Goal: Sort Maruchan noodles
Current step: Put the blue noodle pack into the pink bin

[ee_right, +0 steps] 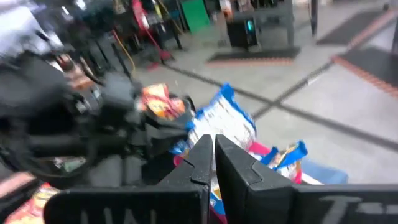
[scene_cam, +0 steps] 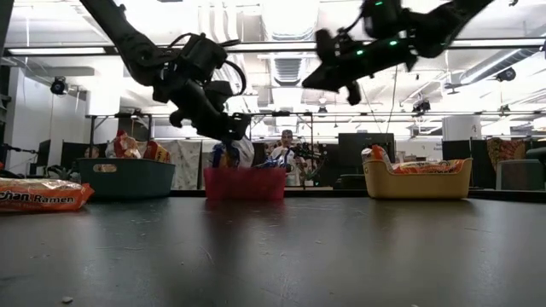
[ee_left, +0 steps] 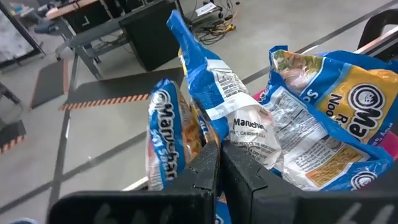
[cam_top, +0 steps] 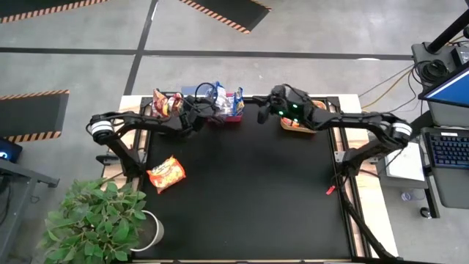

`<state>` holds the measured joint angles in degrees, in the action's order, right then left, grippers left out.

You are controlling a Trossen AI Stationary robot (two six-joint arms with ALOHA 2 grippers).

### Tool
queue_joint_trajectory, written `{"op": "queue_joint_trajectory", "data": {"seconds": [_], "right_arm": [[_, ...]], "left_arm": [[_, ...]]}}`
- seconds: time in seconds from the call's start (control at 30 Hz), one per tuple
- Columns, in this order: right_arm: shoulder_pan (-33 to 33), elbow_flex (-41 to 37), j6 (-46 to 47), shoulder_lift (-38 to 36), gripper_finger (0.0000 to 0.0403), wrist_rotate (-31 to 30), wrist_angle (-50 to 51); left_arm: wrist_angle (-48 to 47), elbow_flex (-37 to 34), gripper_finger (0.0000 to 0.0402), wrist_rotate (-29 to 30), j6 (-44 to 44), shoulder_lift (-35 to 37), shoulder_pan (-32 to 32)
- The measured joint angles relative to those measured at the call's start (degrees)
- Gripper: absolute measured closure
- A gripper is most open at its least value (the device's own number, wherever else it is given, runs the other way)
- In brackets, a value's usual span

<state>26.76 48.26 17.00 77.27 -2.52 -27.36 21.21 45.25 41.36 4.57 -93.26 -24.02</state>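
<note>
Far left on the black table [cam_top: 249, 191], well apart from both pincers, lies a flat orange crinkly plastic noodle packet [cam_top: 166, 174]. Behind it, at the table's back edge, stands a dark teal rectangular bin [scene_cam: 125, 177] with orange and red packets upright inside it [cam_top: 166, 103].

The left pincer [ee_left: 220, 151] hovers over the red rectangular bin [scene_cam: 245, 183] in the middle of the back edge. Its fingers are clamped together on a blue-and-white crinkly noodle packet [ee_left: 217, 93], held upright above the bin. Just beside this pincer, more blue-and-yellow packets [ee_left: 323, 124] stand in the same bin.

The right pincer [ee_right: 212, 149] hangs in the air to the right of the red bin, raised above the table, its fingers pressed together with nothing between them. Beyond and below it sits an orange-yellow bin [scene_cam: 417, 179] containing orange packets [scene_cam: 426, 166].
</note>
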Motion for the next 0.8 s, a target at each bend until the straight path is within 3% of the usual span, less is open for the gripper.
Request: {"op": "queue_joint_trajectory", "data": {"seconds": [0.3, 0.47, 0.8], "right_arm": [[1.1, 21.7, 6.2, 15.3, 0.0379, -0.5, 23.1], [2.4, 34.1, 8.6, 23.4, 0.032, -0.7, 37.8], [2.4, 40.6, 12.5, 32.1, 0.019, 0.0, 42.7]], "left_arm": [[-1.8, 0.0, 0.0401, 0.1, -6.1, 2.3, -0.7], [-4.2, 0.0, 0.0401, 0.1, -7.2, 2.2, -2.2], [-4.2, 0.0, 0.0401, -0.4, -11.3, 2.2, -3.1]]}}
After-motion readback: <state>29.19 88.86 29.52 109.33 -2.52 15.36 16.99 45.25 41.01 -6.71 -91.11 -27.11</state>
